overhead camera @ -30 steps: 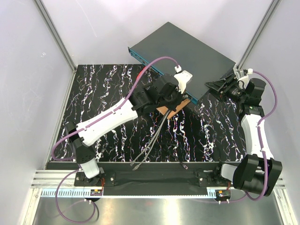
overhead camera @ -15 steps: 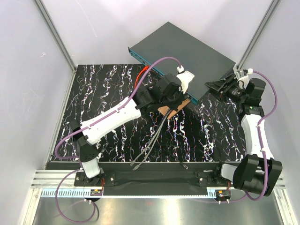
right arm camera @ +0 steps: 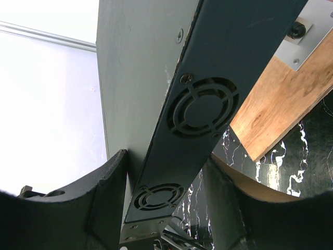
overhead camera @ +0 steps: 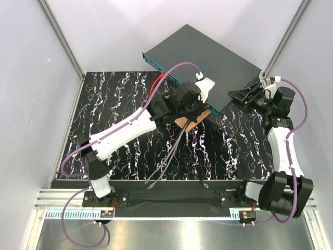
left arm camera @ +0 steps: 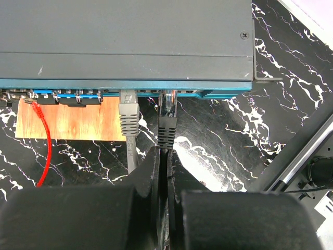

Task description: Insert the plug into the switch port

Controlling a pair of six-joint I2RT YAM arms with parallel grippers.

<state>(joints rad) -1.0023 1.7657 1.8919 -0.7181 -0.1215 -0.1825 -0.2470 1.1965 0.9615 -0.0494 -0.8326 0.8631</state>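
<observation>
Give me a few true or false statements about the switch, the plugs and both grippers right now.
1. The left gripper grips a black cable with its plug at the switch ports. True.
2. The grey plug lies loose on the table. False: it sits in a port.
3. The right gripper straddles the switch's vented end. True.
4. The red cable is in the left gripper. False: it hangs free, left of the gripper.
</observation>
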